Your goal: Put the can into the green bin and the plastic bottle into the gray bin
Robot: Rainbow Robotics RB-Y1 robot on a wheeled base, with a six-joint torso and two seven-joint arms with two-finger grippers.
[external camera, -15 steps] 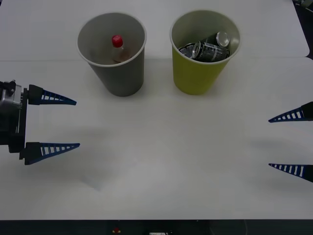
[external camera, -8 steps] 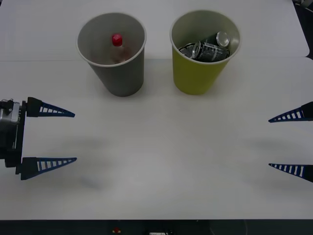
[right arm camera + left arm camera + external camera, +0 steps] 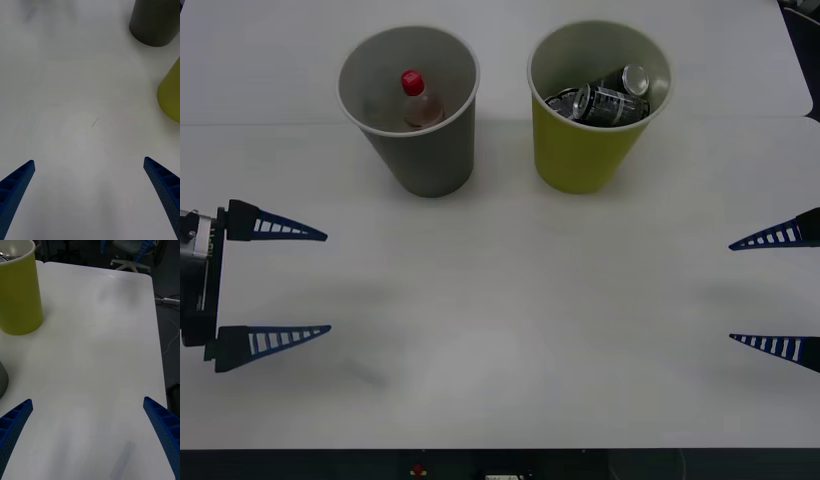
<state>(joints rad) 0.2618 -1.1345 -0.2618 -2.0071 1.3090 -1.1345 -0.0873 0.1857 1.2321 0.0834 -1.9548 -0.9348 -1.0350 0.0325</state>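
The gray bin (image 3: 420,150) stands at the back left of the table with the plastic bottle (image 3: 418,100), red-capped, inside it. To its right the green bin (image 3: 588,150) holds dark cans (image 3: 605,98). My left gripper (image 3: 327,282) hangs open over the table's left side, nothing between its fingers. My right gripper (image 3: 730,292) is open at the right edge, also empty. The right wrist view shows the gray bin (image 3: 155,22) and the green bin (image 3: 171,93). In the left wrist view the green bin (image 3: 18,296) stands on the table ahead of the open left gripper (image 3: 88,405).
The white table (image 3: 520,300) lies bare between the two grippers. Beyond its far edge, in the left wrist view, a chair base (image 3: 131,264) and a cable (image 3: 172,300) sit on the floor.
My left gripper has drawn back toward the left and nearer the front edge, still open. The bottle in the gray bin has shifted slightly. The right arm has not moved.
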